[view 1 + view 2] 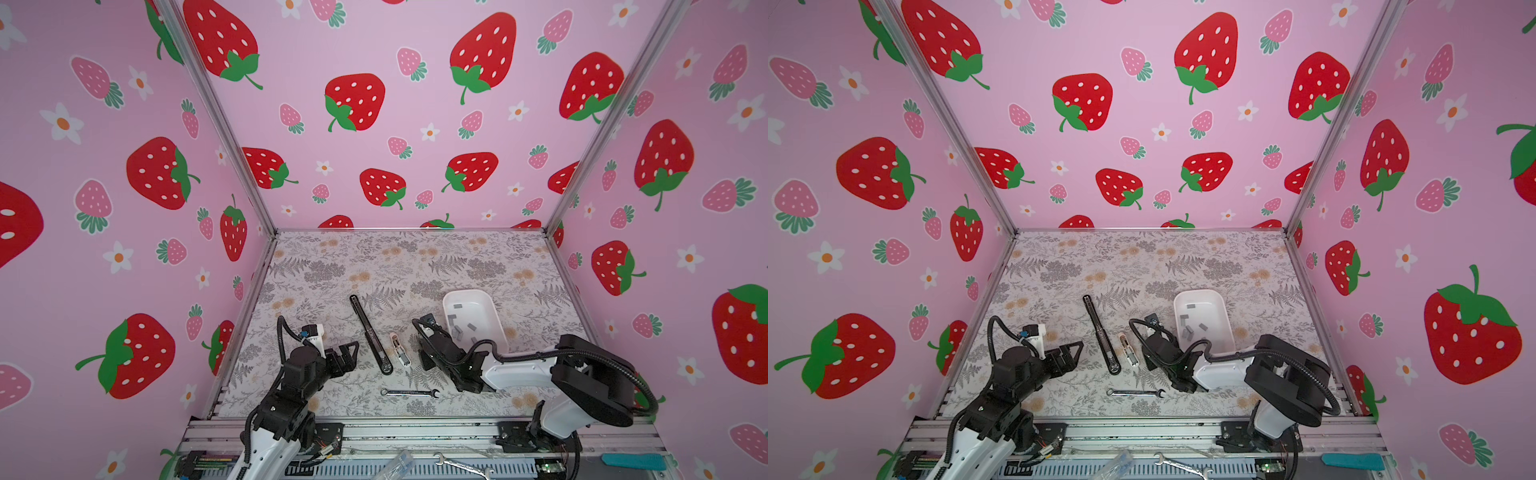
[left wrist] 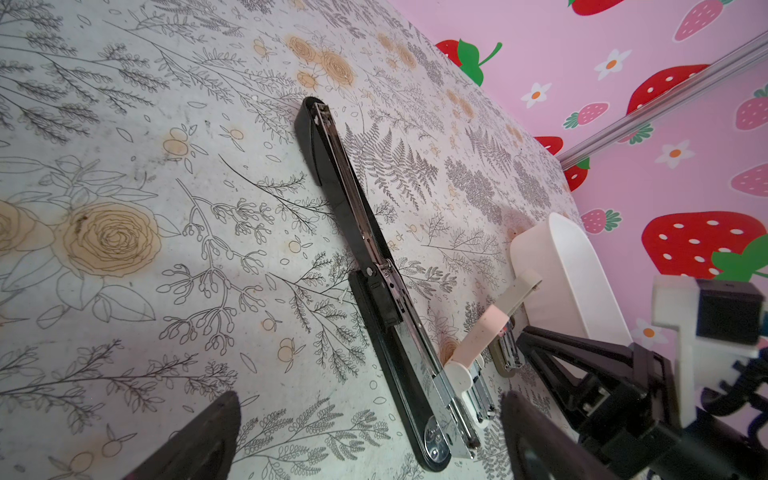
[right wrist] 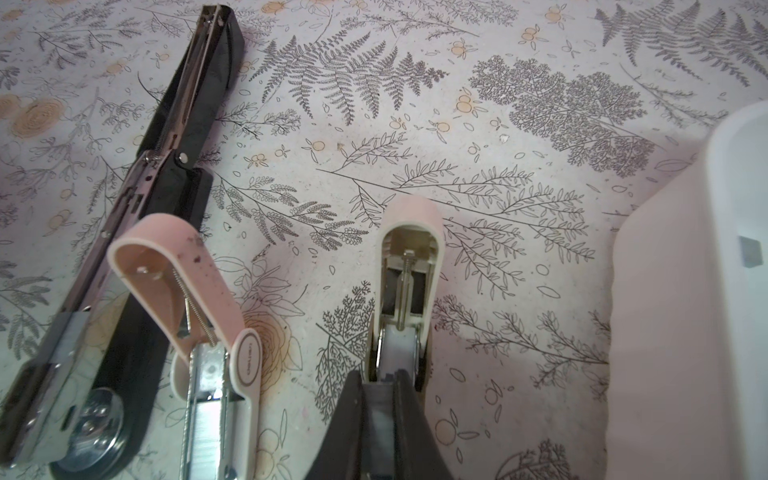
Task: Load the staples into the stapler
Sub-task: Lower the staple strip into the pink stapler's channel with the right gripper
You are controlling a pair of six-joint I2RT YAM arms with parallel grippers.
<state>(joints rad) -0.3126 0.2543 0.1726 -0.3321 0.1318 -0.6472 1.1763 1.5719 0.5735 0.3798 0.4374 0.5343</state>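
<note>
Pinches a small flat grey metal staple strip [image 3: 379, 401] in right jaws, at the end of an open pale-pink mini stapler [image 3: 409, 266]; left jaws wide; second pink stapler [image 3: 178, 286] and long black stapler [image 3: 166, 178] alongside; spare strips [image 1: 457, 330] in white tray [image 1: 478, 309].

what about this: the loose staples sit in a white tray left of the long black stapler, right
Wrong side. The loose staples do sit in the white tray, but it lies to the right of the long black stapler, as both top views show.
</note>
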